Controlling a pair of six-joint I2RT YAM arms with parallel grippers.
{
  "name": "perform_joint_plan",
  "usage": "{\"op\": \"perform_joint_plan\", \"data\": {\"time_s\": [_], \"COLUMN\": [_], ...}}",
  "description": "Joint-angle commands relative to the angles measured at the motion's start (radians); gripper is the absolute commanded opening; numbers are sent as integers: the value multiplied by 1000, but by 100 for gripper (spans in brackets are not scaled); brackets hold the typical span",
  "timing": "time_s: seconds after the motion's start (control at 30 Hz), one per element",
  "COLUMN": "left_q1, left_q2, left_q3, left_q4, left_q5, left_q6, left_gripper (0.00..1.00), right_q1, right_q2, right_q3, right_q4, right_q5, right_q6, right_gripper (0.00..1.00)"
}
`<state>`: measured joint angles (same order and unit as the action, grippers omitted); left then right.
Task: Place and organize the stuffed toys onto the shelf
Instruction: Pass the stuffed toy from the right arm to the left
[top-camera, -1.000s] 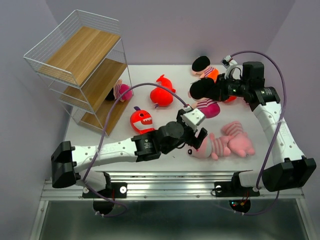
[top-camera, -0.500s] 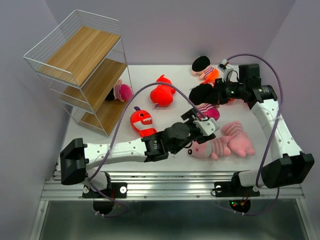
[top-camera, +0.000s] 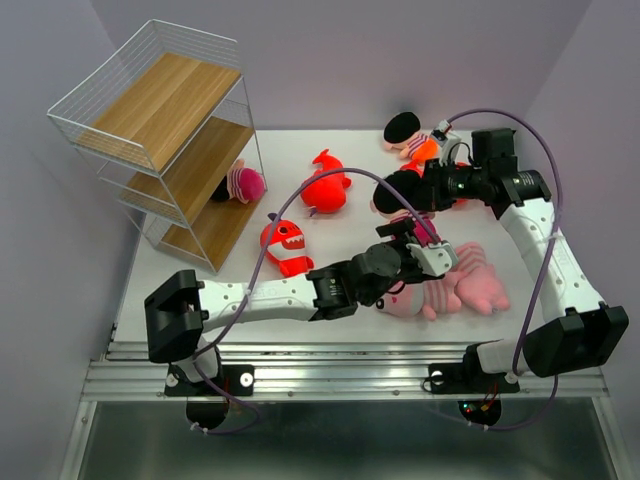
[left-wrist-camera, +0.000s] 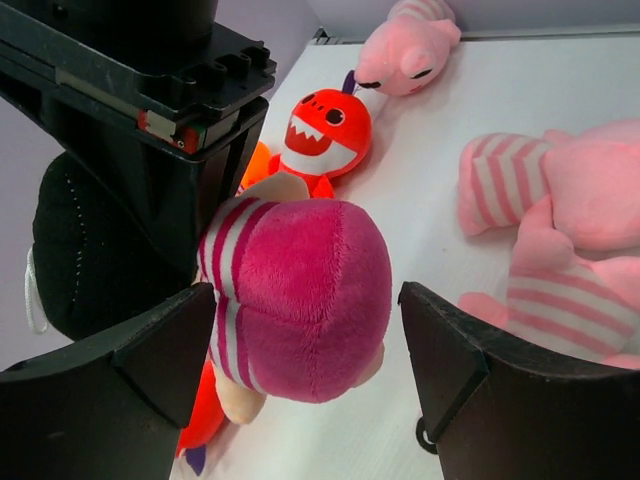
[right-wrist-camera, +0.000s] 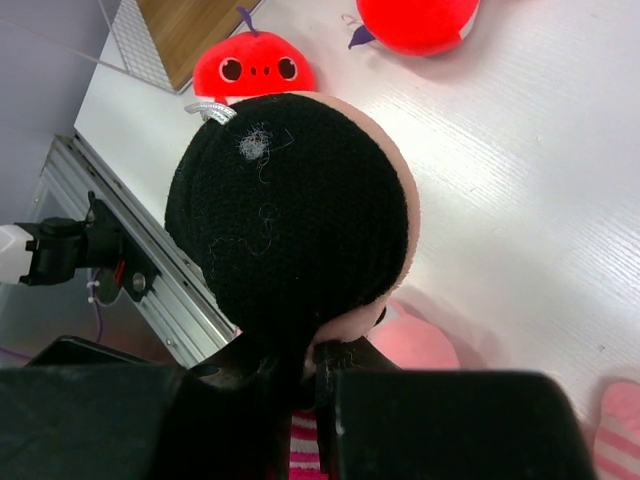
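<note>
Seen from above, the right hand (top-camera: 421, 190) gripped a dark-haired doll (top-camera: 392, 195) over the surface (top-camera: 290, 150), well apart from the shelf (top-camera: 160, 110). In the left wrist view, the left hand (left-wrist-camera: 305, 305) was open around the doll's magenta body. The right wrist view showed its black head.

One doll is up in my grip, another is at the shelf, and the rest are on the surface.
My right gripper (right-wrist-camera: 312, 368) clamps the dark-haired doll (right-wrist-camera: 290, 210), its magenta striped body hanging between my left gripper's (left-wrist-camera: 305, 300) spread fingers. A second doll (top-camera: 243, 183) lies on what seems to be a lower board of the white wire shelf (top-camera: 165, 100). A toothy red fish (top-camera: 283, 243), a plain red fish (top-camera: 325, 187), a third doll (top-camera: 403, 130) and two pink striped animals (top-camera: 478, 282) lie on the surface.
</note>
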<state>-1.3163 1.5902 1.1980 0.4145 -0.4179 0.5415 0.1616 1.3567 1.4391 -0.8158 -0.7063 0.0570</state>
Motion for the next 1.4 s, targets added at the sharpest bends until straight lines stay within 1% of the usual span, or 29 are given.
{"op": "perform_joint_plan", "data": {"time_s": [0.0,0.07,0.1,0.13,0.17,0.2,0.27,0.3,0.33,0.37,0.4,0.5,0.6,0.67,0.7,0.77,0.8,0.87,0.9,0.93,0.97,1.07,1.2,1.27,1.37], "left_q1": [-4,-4,-4,-4,-4,-4,-4,-4,-3,-3,-3,-1,2,3,3,5,5,5,5,5,5,5,5,5,5], "left_q2": [22,37,43,48,59,65,79,82,83,85,85,77,59,34,24,-16,-33,-77,-93,-107,-139,-205,-292,-344,-401], "left_q3": [61,78,95,103,121,130,140,140,138,138,132,118,94,78,68,23,-9,-40,-70,-86,-103,-172,-260,-294,-314], "left_q4": [47,37,11,-6,-41,-58,-95,-101,-105,-109,-109,-103,-92,-91,-83,-69,-59,-56,-54,-56,-56,-56,-51,-48,-49], "left_q5": [-42,-44,-41,-39,-41,-44,-56,-71,-81,-88,-105,-131,-136,-136,-134,-136,-139,-142,-153,-159,-165,-202,-278,-320,-372], "left_q6": [77,86,84,81,72,68,57,51,48,46,43,29,3,-35,-50,-98,-118,-155,-191,-211,-230,-302,-376,-429,-463], "left_gripper": [85,80,72,67,56,49,38,35,27,23,14,0,0,0,0,0,0,0,0,0,0,0,0,0,0], "right_q1": [19,19,19,19,19,19,19,19,19,19,19,19,19,19,19,19,19,19,19,19,19,19,19,19,19], "right_q2": [-14,-16,-18,-19,-22,-25,-28,-31,-31,-34,-37,-47,-50,-50,-50,-53,-56,-60,-64,-65,-65,-67,-77,-85,-87], "right_q3": [37,35,35,34,30,29,24,21,20,17,9,-5,-14,-13,-9,-2,-3,-3,-5,-3,0,17,44,29,-6], "right_q4": [6,1,0,-2,-3,-3,0,0,1,1,4,13,14,10,9,7,16,26,38,40,43,44,55,75,96], "right_q5": [-4,-2,-2,-1,4,5,8,7,5,-1,-7,-30,-54,-65,-70,-74,-78,-82,-84,-85,-85,-81,-70,-70,-73], "right_q6": [-6,-11,-17,-20,-25,-26,-29,-32,-34,-36,-40,-45,-45,-75,-85,-95,-92,-88,-79,-79,-79,-83,-91,-83,-85], "right_gripper": [1,1,1,1,1,1,1,1,1,1,0,1,4,9,24,43,57,70,82,85,93,100,100,100,100]}}
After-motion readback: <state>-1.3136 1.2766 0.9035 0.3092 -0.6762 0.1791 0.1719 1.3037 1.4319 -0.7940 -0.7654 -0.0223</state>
